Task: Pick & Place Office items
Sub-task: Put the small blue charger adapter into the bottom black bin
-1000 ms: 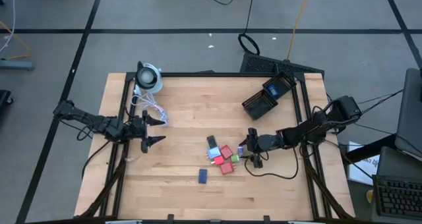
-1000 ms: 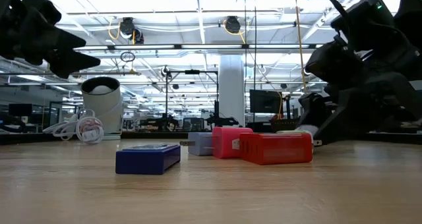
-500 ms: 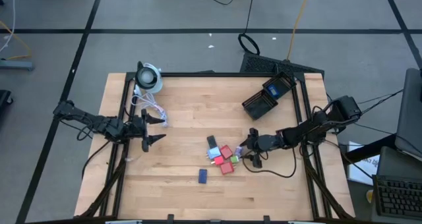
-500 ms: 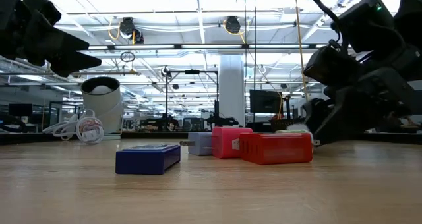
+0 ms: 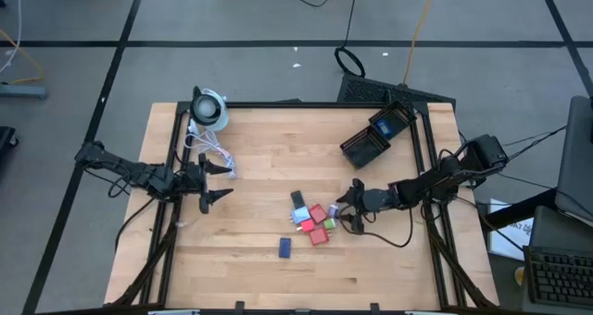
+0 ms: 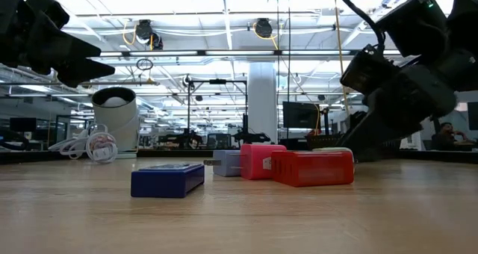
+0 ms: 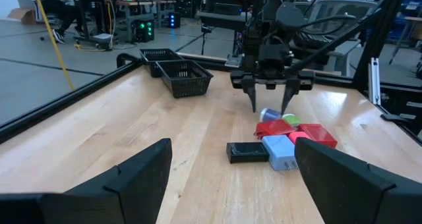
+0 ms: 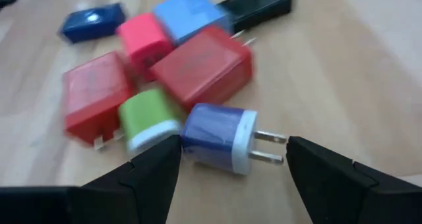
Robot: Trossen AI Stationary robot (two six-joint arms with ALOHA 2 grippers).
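Observation:
The office items are small plug-shaped blocks clustered at the table's centre-right: black [image 5: 297, 200], pale blue [image 8: 192, 10], pink [image 8: 144, 39], two red [image 8: 204, 66] [image 8: 92, 95], green [image 8: 148, 118] and lilac [image 8: 221, 140]. A dark blue one [image 5: 285, 247] lies apart, nearer the near edge. My right gripper [image 5: 346, 211] is open, low at the cluster's right side. Its fingers stand on either side of the lilac block, whose white end and prongs point between them. My left gripper [image 5: 228, 184] is open and hovers over the table's left part.
Two black mesh baskets [image 5: 366, 146] [image 5: 391, 122] sit at the far right corner. A white coiled cable [image 5: 211, 153] and a round white-and-black device [image 5: 209, 109] lie at the far left. Black frame rails [image 5: 176, 167] run along the table's sides. Bare wood spans the middle left.
My right gripper has crept a little toward the table's left, closer to the cluster of blocks. The lilac block has shifted slightly left; the other blocks have stayed where they were.

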